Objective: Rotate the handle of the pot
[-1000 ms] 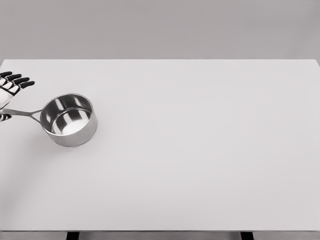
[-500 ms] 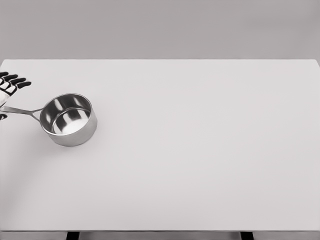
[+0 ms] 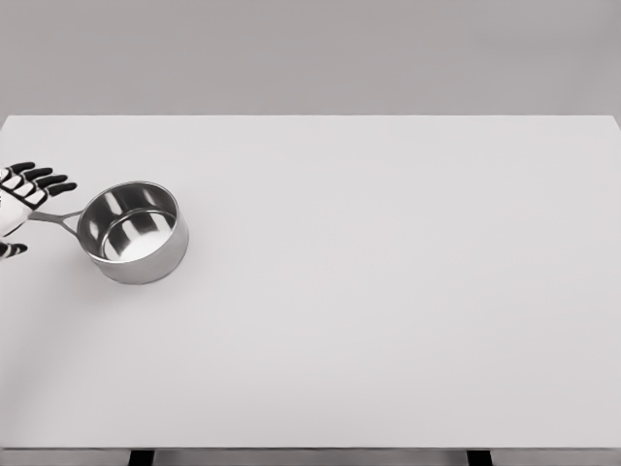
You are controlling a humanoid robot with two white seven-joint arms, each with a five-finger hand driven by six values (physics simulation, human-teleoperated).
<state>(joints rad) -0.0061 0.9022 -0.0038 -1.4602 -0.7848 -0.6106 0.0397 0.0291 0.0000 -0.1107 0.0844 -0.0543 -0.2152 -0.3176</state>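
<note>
At the left edge of the white table [image 3: 388, 320], nearer its far side than its near side, the left hand [image 3: 21, 207] enters the head view with only its outer part showing; the arm behind it is cut off by the frame. Its dark-tipped fingers [image 3: 49, 181] are fanned out and point to the right, while the thumb sits lower, apart from them, so the hand looks spread rather than clenched. The pot handle [image 3: 53, 219] runs into the gap between fingers and thumb, and whether the palm touches it is hidden by the hand itself; nothing shows a firm hold. From the hand, the handle's long axis runs to the right and very slightly toward the camera, meeting the steel pot [image 3: 136, 233], which stands upright just beyond the fingertips, open and shiny inside. Since the handle already points at this hand, turning it is probably a matter of closing around it and sweeping sideways. No right hand shows anywhere.
</note>
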